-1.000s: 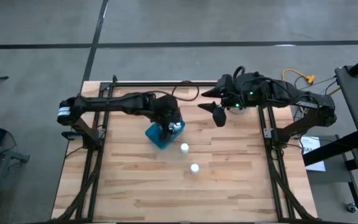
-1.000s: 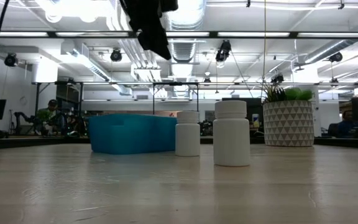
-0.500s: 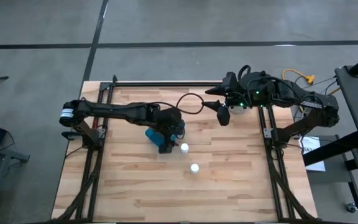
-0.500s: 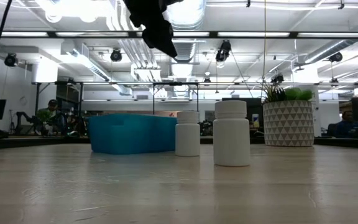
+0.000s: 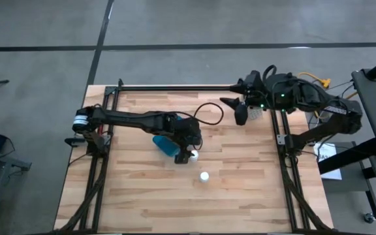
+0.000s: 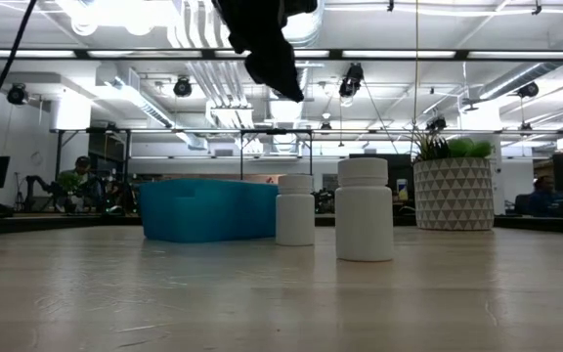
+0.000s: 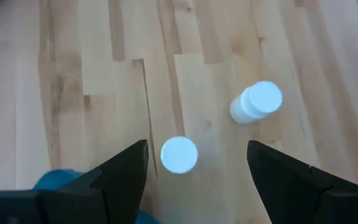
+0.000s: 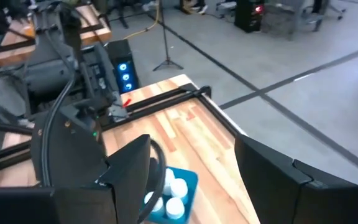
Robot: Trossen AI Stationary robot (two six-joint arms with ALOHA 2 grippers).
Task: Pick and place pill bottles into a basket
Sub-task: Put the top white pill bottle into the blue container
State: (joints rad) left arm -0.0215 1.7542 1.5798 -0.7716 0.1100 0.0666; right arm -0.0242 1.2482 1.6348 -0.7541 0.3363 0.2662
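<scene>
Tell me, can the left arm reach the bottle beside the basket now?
Probably yes: the left hand is open above that bottle, and nothing stands between them; the basket lies beside it.

I'm working over a table of pale wood planks with a black frame along its edges. The basket sits on it near the middle, toward the left arm's side. Two bottles stand upright on the bare wood just beside the basket, apart from each other; the nearer one is close to the basket's corner. From the low view, a white patterned pot with a green plant stands farther back.
</scene>
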